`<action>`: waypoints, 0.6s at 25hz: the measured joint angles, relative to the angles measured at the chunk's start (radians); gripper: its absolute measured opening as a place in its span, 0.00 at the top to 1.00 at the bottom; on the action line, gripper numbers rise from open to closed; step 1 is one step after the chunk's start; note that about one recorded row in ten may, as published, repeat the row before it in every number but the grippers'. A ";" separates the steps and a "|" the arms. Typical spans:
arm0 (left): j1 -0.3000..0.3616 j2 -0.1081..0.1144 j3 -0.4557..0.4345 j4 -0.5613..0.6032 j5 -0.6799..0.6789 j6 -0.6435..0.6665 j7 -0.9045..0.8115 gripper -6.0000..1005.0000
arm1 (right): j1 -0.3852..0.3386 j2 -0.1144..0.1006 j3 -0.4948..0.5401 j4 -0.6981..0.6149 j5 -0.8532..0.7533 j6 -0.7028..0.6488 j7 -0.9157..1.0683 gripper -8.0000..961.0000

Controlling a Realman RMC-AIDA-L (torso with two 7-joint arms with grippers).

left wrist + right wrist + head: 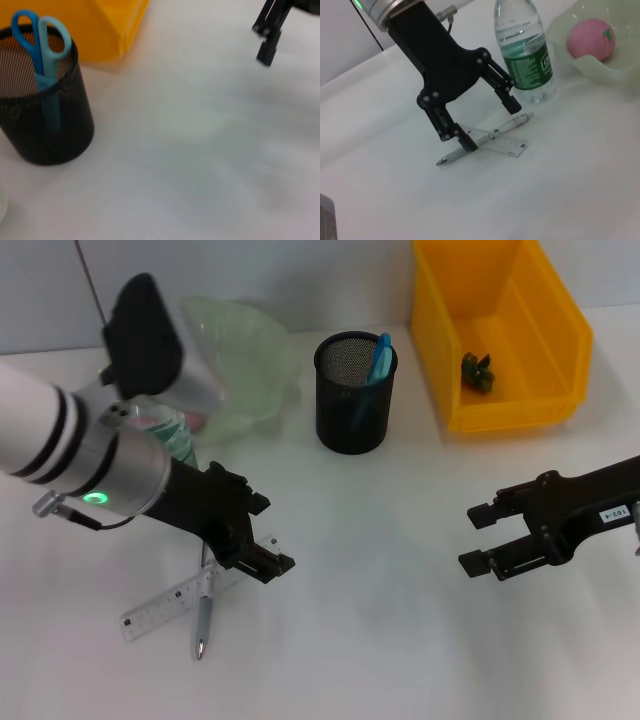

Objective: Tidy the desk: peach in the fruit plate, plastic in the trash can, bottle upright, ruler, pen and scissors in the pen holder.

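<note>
Left hand (pixel 487 125) spread open, empty, poised just above crossed pen (pixel 485 137) and ruler (pixel 497 142), right wrist view revealing upright bottle (pixel 525 55) and peach (pixel 590 40) beyond it, right hand (pixel 490 540) open, empty, well apart, scissors (pixel 42 65) in pen holder (pixel 45 135).

white desk (pixel 400 640), pale grey wall (pixel 300 280)
</note>
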 joint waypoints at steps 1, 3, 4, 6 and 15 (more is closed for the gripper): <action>-0.013 -0.001 0.011 -0.003 0.021 -0.002 -0.020 0.17 | 0.002 0.000 0.000 0.000 -0.004 0.000 0.003 0.19; -0.037 -0.003 0.039 -0.011 0.060 -0.005 -0.063 0.17 | 0.005 0.000 0.000 0.000 -0.014 0.001 0.007 0.19; -0.053 -0.004 0.064 -0.023 0.087 -0.011 -0.099 0.17 | 0.006 0.002 0.000 0.000 -0.018 0.002 0.008 0.19; -0.063 -0.004 0.076 -0.032 0.098 -0.015 -0.119 0.17 | 0.007 0.002 0.000 0.000 -0.019 0.002 0.008 0.20; -0.118 -0.004 0.134 -0.130 0.143 -0.087 -0.210 0.17 | 0.011 0.003 0.000 -0.002 -0.020 0.005 0.008 0.20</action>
